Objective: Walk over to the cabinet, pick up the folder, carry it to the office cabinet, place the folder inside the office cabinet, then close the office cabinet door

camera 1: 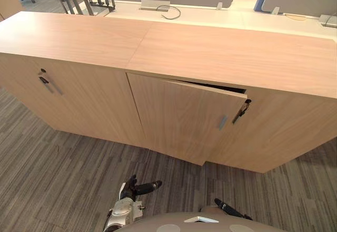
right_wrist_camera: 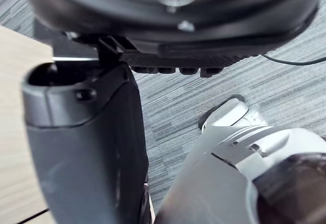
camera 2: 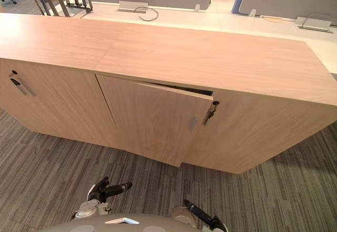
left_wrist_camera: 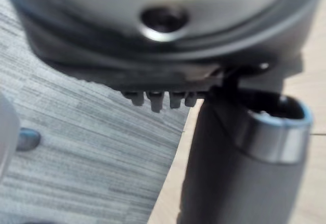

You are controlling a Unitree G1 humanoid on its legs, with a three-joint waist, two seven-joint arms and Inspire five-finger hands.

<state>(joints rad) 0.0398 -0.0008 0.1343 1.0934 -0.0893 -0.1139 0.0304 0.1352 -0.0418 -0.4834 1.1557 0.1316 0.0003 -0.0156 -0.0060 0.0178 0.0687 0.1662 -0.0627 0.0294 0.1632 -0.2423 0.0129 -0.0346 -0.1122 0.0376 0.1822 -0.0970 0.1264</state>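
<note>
The ajar door (camera 1: 179, 121) has its handle (camera 1: 223, 122) at twelve o'clock from the nearer right hand (camera 1: 230, 209); that and the left hand (camera 1: 138, 188) seem relaxed, empty.

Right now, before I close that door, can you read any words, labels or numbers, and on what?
None readable. No print shows on the cabinet top, the ajar door, its handle or the key in its lock.
Anything on the desk behind is too small to read.

Bright, even overhead light, soft sheen on the cabinet top (camera 1: 221, 52), white table (camera 1: 237, 18) behind nearly washed out, dark shadow behind the ajar door (camera 1: 179, 116) — straight edges bow near corners
</note>
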